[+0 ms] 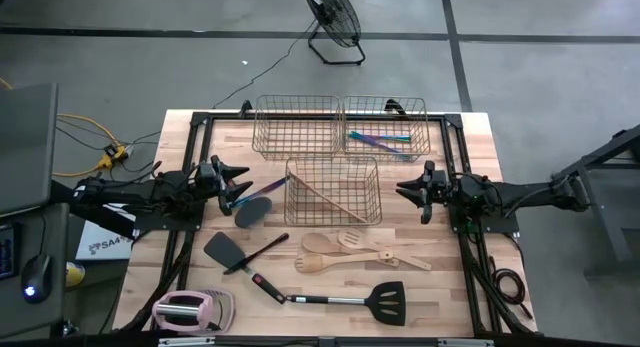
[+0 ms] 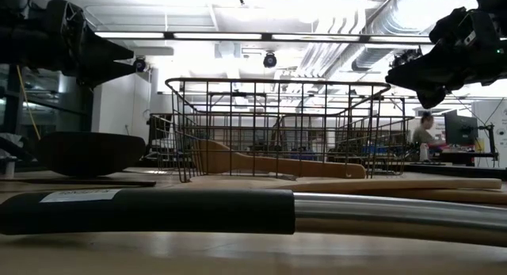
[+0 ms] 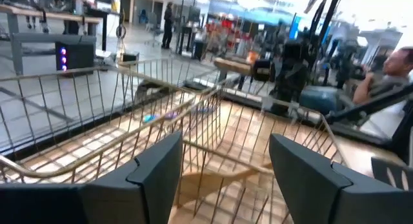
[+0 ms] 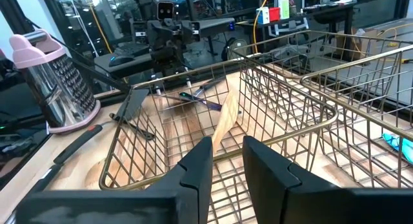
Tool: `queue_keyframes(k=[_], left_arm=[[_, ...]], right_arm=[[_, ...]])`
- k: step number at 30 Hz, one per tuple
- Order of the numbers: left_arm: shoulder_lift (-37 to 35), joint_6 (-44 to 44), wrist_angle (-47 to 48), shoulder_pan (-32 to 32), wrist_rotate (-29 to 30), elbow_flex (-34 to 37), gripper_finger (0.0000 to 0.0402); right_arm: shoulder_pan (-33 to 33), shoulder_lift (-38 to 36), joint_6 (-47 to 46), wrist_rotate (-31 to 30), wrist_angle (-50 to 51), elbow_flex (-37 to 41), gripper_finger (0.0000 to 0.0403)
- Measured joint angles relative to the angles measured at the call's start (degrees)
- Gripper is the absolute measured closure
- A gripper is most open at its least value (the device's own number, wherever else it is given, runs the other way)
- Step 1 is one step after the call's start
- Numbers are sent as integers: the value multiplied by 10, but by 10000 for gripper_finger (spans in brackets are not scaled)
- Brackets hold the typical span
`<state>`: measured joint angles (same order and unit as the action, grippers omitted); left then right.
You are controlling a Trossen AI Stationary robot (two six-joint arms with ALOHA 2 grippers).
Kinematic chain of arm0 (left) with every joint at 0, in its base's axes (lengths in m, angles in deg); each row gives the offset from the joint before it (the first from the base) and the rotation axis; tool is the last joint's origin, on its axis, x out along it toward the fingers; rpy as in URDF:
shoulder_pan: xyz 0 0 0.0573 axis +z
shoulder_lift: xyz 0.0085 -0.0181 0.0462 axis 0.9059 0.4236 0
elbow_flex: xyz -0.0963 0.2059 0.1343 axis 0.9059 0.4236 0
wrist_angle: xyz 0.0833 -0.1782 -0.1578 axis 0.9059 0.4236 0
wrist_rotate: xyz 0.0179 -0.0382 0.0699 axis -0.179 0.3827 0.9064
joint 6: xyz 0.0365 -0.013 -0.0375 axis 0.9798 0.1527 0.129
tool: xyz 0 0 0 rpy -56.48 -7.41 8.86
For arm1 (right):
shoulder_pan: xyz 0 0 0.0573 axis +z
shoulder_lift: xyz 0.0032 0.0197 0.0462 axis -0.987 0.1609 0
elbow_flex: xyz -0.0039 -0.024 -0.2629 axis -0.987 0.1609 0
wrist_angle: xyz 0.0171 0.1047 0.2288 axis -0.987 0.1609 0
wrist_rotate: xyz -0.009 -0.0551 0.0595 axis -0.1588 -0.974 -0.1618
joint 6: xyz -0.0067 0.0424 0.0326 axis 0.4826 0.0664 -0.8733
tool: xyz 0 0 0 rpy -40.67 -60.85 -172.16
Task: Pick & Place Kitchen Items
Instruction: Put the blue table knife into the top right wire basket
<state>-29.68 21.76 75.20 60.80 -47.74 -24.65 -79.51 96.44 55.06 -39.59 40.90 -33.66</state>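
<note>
At the near edge of the wooden table [image 1: 470,167] lies a slotted black spatula with a metal shaft [image 1: 345,300], its black grip reaching toward the pink-and-white grater [image 1: 190,309] at the near left corner. Just beyond it rest a second black spatula [image 1: 238,252], angled, and a cluster of pale wooden spoons and spatulas [image 1: 355,252], overlapping one another, one of them slotted. A black spoon [image 1: 253,211] lies farther back on the left, its bowl beside the front wire basket [image 1: 333,190]; a thin purple-teal piece [image 1: 258,190] runs from the left gripper toward that basket. Inside the front basket one wooden spatula [image 1: 325,199] leans diagonally. Two further copper wire baskets stand side by side at the far edge: the left rear basket [image 1: 297,126] and the right rear basket [image 1: 388,128], which holds iridescent purple-teal utensils [image 1: 378,139]. The left gripper [image 1: 240,184] hangs above the table left of the front basket, fingers spread wide with nothing between them. The right gripper [image 1: 403,192] hangs right of the same basket, fingers parted by a narrow gap, holding nothing. The table is pale butcher-block with a black frame. Beyond it, a grey floor carries a black fan [image 1: 332,22] and cables.
</note>
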Motion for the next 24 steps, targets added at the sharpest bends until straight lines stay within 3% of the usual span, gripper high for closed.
queue_keyframes(k=[13,24], left_arm=[[113,0,13,0,3,-75,171],[267,-57,132,0,45,-211,171]], right_arm=[[0,0,0,0,0,0,325],[0,0,0,0,0,0,325]])
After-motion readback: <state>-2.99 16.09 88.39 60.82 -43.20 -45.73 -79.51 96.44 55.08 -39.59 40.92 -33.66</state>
